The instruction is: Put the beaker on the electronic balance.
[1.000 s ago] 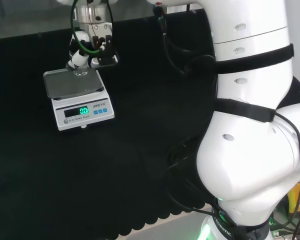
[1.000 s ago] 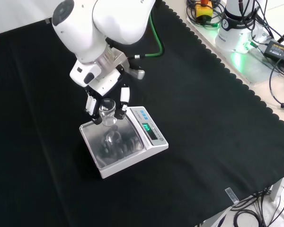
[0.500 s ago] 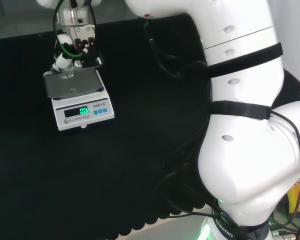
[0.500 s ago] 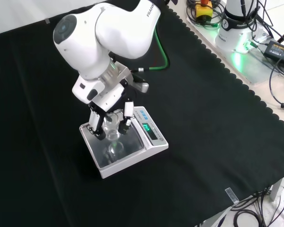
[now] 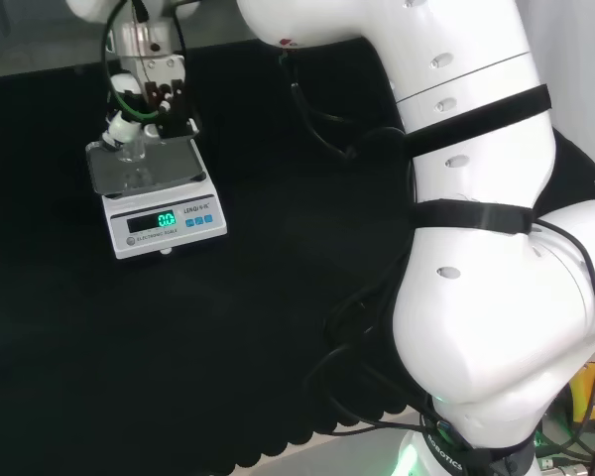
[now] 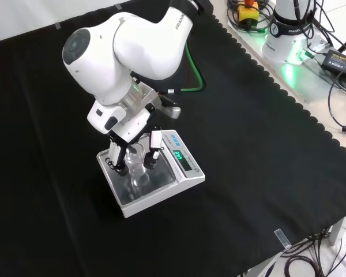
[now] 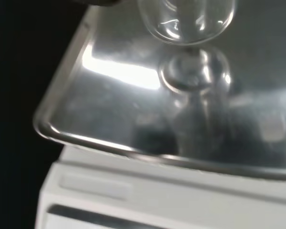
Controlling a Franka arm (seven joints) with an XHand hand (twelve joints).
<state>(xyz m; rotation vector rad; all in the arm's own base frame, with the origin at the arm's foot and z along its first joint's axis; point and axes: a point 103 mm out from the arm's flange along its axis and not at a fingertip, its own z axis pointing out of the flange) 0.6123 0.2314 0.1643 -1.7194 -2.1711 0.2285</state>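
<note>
My hand (image 6: 130, 151) has its fingers curled round one clear beaker (image 6: 136, 160), held upright just above the steel pan of one balance (image 6: 161, 190); in the front view its lit display sits at four o'clock from the beaker, on black cloth (image 6: 265, 144).

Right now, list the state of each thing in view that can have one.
Robot hand: shut on the beaker, over the balance pan.
Beaker: upright, looks empty, held just above the pan; the wrist view shows a gap to its reflection.
Balance: switched on, green display lit.
Pan: bare metal, nothing resting on it yet.
</note>
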